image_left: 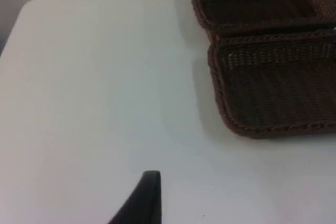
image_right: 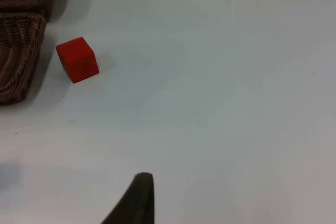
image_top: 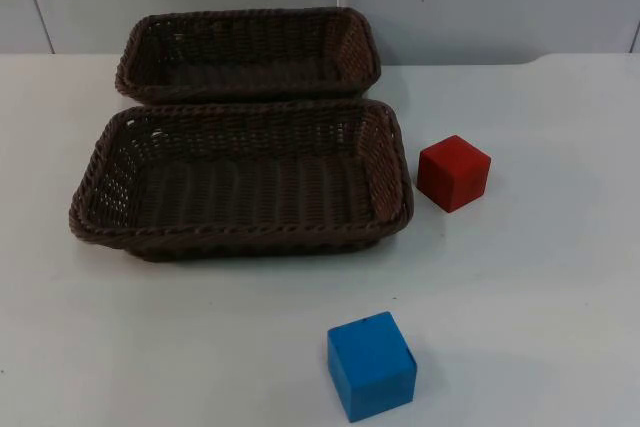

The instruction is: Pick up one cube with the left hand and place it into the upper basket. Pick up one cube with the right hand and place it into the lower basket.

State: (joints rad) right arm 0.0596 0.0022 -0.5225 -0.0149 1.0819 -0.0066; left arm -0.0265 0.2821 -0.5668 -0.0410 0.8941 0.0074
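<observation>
**A:** Closest thing to the top camera is the blue cube (image_top: 371, 364), sitting on the white table (image_top: 540, 277) out in front of both baskets. The red cube (image_top: 453, 173) is further back, just beside the right end of the lower basket (image_top: 240, 243) but not touching it. The upper basket (image_top: 250, 19) sits right behind, rims touching or nearly so. Both baskets have nothing in them, so I'd say nothing's started yet.

**B:** Where are the grippers at?

**A:** Left gripper (image_left: 148, 195) hangs over bare table, with both baskets ahead of it and off to its right. Right gripper (image_right: 137, 195) is also over bare table, with the red cube ahead and to its left, well apart. One fingertip shows per wrist view, so I can't tell if either is spread or closed. Neither is holding anything as far as I can see.

**B:** How do the cubes look to grab?

**A:** My guess is rigid and light, painted wood or plastic, not fragile. The faces look smooth and flat, so maybe a bit slick. I'd pinch two opposite side faces, square on. Both sit turned a bit, so the wrist needs to rotate to match.

**B:** Any logos or text?

**A:** None I can read on the cubes or baskets.
</observation>
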